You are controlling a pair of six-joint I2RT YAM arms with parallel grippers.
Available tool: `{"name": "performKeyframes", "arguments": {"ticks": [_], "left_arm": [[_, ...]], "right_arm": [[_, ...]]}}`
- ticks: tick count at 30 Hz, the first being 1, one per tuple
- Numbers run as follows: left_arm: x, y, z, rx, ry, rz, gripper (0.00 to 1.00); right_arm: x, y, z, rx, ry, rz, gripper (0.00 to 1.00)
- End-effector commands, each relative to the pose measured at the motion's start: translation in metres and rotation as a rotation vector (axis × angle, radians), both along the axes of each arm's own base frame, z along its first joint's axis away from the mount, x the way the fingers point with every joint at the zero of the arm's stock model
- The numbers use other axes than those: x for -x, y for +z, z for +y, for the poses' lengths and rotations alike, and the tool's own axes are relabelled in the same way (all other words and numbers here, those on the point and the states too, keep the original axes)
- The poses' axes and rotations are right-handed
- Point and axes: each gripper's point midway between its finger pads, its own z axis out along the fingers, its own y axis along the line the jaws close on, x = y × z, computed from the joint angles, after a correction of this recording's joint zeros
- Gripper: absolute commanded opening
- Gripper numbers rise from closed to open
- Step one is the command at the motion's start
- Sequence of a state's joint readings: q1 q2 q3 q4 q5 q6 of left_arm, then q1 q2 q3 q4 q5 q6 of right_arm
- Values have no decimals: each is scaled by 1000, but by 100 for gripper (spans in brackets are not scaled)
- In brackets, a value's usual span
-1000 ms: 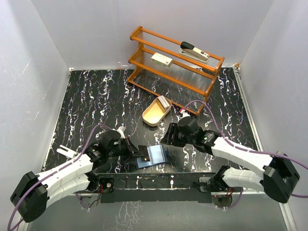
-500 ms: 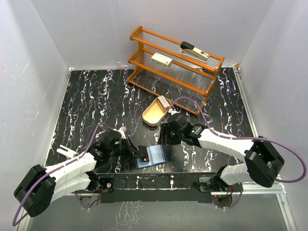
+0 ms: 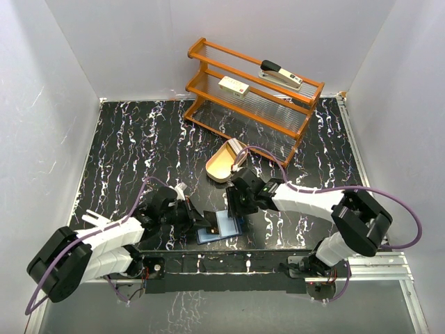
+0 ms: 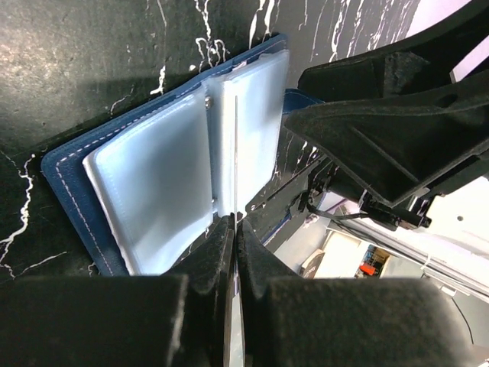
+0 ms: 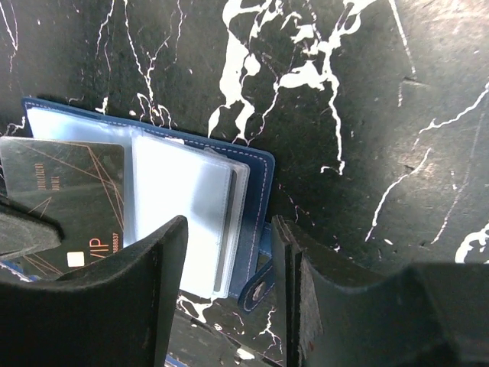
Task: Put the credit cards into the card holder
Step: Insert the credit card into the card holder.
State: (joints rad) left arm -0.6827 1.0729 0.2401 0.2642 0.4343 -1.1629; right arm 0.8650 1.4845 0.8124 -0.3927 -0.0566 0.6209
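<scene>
Left fingers [image 4: 153, 306] clenched on card [image 5: 65, 191], poised over open card holder [image 5: 191, 206] on worktop [image 3: 139, 139], likely lining up pocket. Right fingers [image 5: 130, 298] released, straddling snap-tab edge, probably steadying holder. More cards [image 3: 238, 147] in tray [image 3: 212, 170], close together.

I am seeing the card holder [image 5: 191, 214] showing navy with pale blue pockets, the card [image 5: 69, 191] dark with golden lines, the table [image 5: 367, 115] black, white-veined.

One legible mark, on a card
The dark credit card [image 5: 65, 191] shows "VIP" in pale letters; the small digits beside it are too blurred to read.
</scene>
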Motion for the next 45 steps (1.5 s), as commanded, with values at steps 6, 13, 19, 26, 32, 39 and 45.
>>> {"name": "performKeyframes", "arguments": {"ticks": [6, 13, 19, 26, 32, 39, 45], "left_arm": [[8, -12, 0, 10, -40, 27, 0], [10, -13, -1, -6, -76, 19, 0], [10, -6, -3, -6, -107, 3, 0], [6, 12, -8, 8, -128, -29, 0], [4, 10, -11, 9, -136, -20, 0], [6, -7, -9, -15, -142, 9, 0], [12, -23, -6, -37, -148, 49, 0]], "right_arm": [[3, -2, 9, 72, 48, -60, 39], [4, -10, 3, 127, 40, -81, 30], [5, -14, 2, 138, 42, -81, 26], [6, -14, 1, 135, 37, -84, 25], [7, -14, 0, 132, 36, -89, 25], [6, -12, 0, 128, 31, -95, 25], [7, -13, 0, 129, 35, -92, 25]]}}
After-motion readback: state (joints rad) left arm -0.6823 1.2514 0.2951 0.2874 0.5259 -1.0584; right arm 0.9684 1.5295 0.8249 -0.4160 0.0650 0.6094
